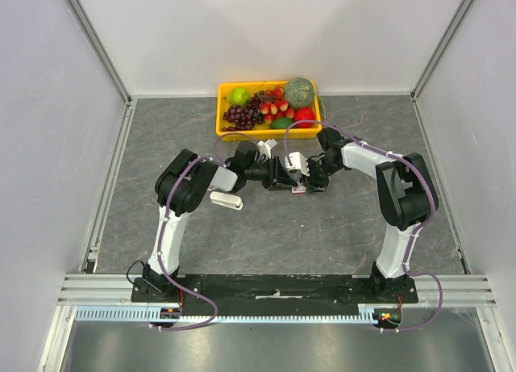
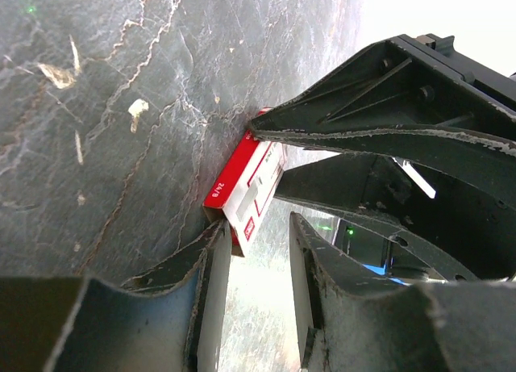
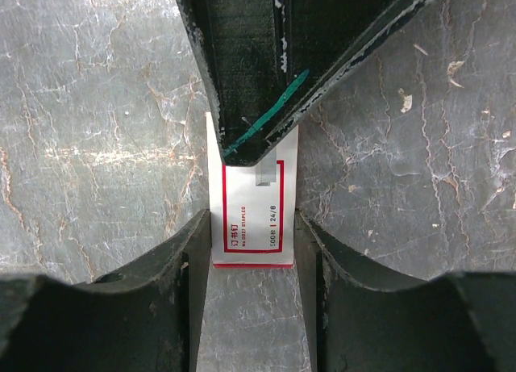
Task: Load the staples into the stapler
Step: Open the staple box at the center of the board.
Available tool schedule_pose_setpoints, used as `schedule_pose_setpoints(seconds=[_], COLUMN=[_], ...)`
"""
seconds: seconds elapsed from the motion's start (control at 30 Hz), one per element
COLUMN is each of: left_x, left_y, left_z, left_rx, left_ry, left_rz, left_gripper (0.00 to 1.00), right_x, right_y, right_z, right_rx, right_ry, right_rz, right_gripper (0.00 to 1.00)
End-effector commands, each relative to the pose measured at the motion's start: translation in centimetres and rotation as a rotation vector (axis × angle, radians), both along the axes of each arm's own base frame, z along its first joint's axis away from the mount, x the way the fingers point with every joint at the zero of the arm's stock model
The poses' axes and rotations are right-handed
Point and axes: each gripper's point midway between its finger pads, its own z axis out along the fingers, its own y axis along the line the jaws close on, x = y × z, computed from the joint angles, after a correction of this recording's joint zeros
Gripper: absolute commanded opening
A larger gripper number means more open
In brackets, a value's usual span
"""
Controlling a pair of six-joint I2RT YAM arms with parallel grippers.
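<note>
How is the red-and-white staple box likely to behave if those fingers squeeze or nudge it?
The staple box looks like thin card, so it probably dents under a hard squeeze. Lying flat on the table, it should slide rather than roll or tip. It is probably light for its size.

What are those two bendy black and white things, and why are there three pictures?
They are two robot arms bolted to a table. One picture looks down from above; the other two come from little cameras on the arms' wrists. On the grey table sit a yellow basket of fruit and a white stapler. In the middle, both arms meet at a small red-and-white box of staples. The right gripper pinches its sides, and the left gripper touches it too. I can't tell if the left one grips it.
</note>
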Motion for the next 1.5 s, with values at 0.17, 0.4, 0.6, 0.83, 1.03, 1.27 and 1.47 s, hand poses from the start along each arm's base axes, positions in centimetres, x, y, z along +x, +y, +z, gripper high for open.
schedule_pose_setpoints(seconds=[0.17,0.4,0.6,0.83,1.03,1.27,1.47], left_x=[0.4,-0.6,-0.7,-0.8,-0.7,-0.6,-0.9], left_y=[-1.2,-1.8,-1.8,-1.5,-1.1,-0.6,-0.7], left_z=[1.2,-0.5,-0.8,-1.3,-1.3,-1.3,-1.6], left_rx=[-0.043,-0.027,-0.025,-0.014,-0.018,-0.028,-0.056], left_ry=[-0.014,0.021,0.025,0.037,0.045,0.058,0.085], left_rz=[-0.010,-0.034,-0.040,-0.046,-0.044,-0.038,-0.048], left_gripper=[0.42,0.41,0.24,0.02,0.02,0.02,0.08], right_x=[0.0,0.0,0.0,0.2,1.3,0.3,0.1], right_y=[0.0,0.1,0.1,-0.2,-1.5,-4.2,-4.5], right_z=[-0.9,-1.0,-1.0,-0.9,1.5,2.0,1.2], right_rx=[-0.046,-0.049,-0.048,-0.062,-0.013,-0.001,0.006], right_ry=[-0.009,-0.006,-0.004,-0.010,-0.031,-0.026,0.004], right_rz=[0.032,0.032,0.033,0.023,-0.012,-0.009,-0.008], right_gripper=[0.51,0.50,0.51,0.64,0.75,0.76,0.75])
